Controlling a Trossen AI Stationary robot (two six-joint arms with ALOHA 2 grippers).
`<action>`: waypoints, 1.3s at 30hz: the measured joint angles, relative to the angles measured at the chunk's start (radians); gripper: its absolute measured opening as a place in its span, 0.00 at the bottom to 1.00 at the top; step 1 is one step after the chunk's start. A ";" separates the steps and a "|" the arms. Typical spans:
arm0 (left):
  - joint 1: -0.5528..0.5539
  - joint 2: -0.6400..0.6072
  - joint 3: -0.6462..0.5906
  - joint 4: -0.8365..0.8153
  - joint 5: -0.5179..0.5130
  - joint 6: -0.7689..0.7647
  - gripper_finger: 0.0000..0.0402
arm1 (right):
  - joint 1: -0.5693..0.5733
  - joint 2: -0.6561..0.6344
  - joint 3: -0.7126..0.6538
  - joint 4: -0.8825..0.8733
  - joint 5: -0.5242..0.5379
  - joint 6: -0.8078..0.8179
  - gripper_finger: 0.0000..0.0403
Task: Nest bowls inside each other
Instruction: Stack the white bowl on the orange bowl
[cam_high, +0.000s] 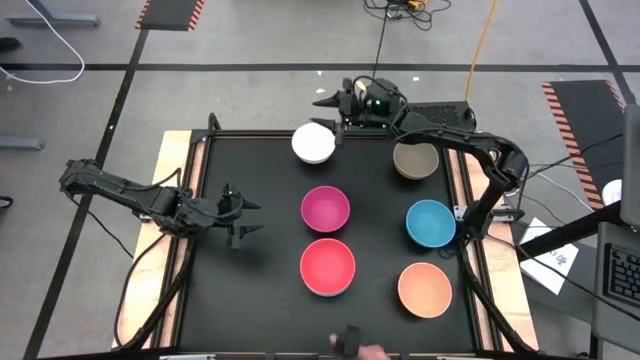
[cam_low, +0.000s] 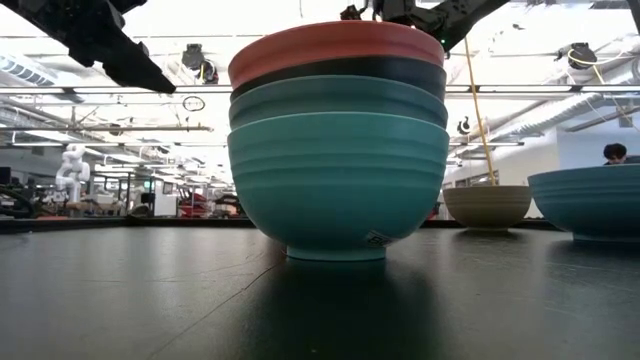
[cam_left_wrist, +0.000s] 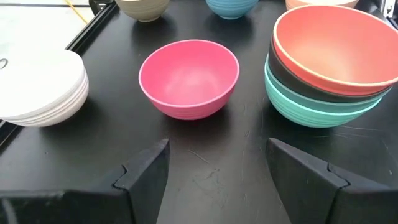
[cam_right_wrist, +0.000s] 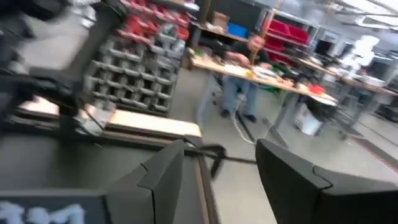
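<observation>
The left gripper (cam_high: 247, 215) is positioned above the left part of the black table (cam_high: 260, 300), jaws spread wide and empty, pointing toward the magenta bowl (cam_high: 325, 209). In the left wrist view its two dark fingers (cam_left_wrist: 146, 171) stand well apart, with the magenta bowl ahead between them and a stack of bowls (cam_left_wrist: 326, 68) beside that bowl. The stack sits near the table's front centre: the red bowl (cam_high: 328, 266) is on top, with the black bowl (cam_left_wrist: 292, 78) beneath it, and the turquoise bowl (cam_left_wrist: 305, 109) lower still. The low view shows the nested stack upright, with a dark green bowl (cam_low: 340, 100) between the black and turquoise ones. The white bowl (cam_high: 313, 143) rests at the rear centre. The grey-brown bowl (cam_high: 416, 159) rests at the rear right. The blue bowl (cam_high: 430, 222) sits at mid right, and the peach bowl (cam_high: 425, 289) at front right; these single bowls are apart from one another. The right gripper (cam_high: 325, 100) is located beyond the rear edge of the table, just behind the white bowl, jaws wide and holding nothing; its wrist view faces the room, where a person (cam_right_wrist: 239, 81) stands at a workbench.
</observation>
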 joint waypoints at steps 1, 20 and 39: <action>0.000 0.000 0.000 0.000 0.000 0.004 0.67 | -0.006 -0.008 -0.001 -0.030 0.061 -0.025 0.48; 0.003 0.000 0.000 -0.007 -0.016 0.044 0.67 | -0.172 -0.002 0.083 -0.634 0.145 -0.347 0.48; 0.004 0.000 0.000 -0.013 -0.016 0.037 0.67 | -0.044 0.218 0.212 -0.836 0.090 -0.450 0.48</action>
